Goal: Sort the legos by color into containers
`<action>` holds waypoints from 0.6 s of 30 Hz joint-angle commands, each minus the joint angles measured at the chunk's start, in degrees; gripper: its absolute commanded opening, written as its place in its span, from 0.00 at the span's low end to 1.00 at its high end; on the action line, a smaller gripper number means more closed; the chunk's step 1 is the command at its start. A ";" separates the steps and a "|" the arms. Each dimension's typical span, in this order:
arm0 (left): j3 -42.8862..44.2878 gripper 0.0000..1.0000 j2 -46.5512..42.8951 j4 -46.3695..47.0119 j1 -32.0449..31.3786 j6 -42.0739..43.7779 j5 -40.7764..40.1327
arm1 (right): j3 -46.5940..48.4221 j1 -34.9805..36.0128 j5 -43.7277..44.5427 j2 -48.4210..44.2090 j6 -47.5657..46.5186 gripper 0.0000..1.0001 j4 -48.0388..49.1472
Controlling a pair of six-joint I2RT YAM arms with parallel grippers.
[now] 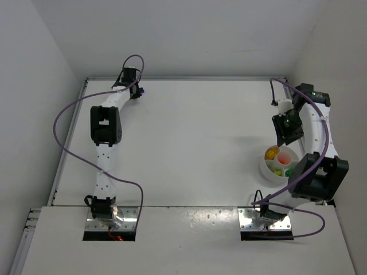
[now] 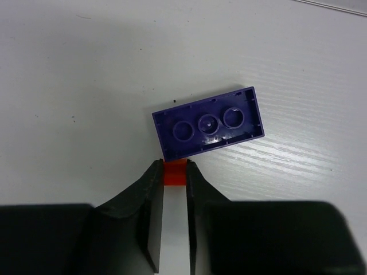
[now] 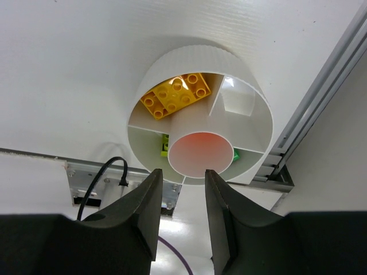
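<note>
In the left wrist view, my left gripper (image 2: 174,167) is shut on a tiny red-orange lego (image 2: 174,176), which touches both fingertips. A larger purple-blue lego (image 2: 207,124) lies upside down on the table just beyond, touching the red-orange one. This arm reaches to the far left corner (image 1: 136,90). My right gripper (image 3: 183,172) hangs open and empty over the far rim of the round white dish (image 3: 172,63), which sits at the right of the table (image 1: 265,166). Its compartments hold yellow legos (image 3: 176,94) and green legos (image 3: 164,145). The round centre cup (image 3: 200,154) glows orange-red.
An aluminium rail (image 3: 321,97) runs along the table's right edge beside the dish. A black cable (image 3: 106,169) and the right arm's mounting plate (image 1: 266,219) lie at the near edge. White walls enclose the table on three sides.
</note>
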 commanded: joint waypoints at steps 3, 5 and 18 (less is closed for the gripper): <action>-4.67 0.14 3.44 -7.34 0.90 0.53 3.79 | 1.45 -0.31 -1.32 -0.18 0.44 0.36 -0.21; -7.66 0.07 1.07 -7.34 1.42 -0.08 4.32 | 1.45 -0.31 -2.63 -0.79 0.44 0.36 -0.73; -37.01 0.00 -26.88 5.83 1.16 -2.18 49.12 | 5.49 3.46 -26.86 -4.66 -7.10 0.36 -6.53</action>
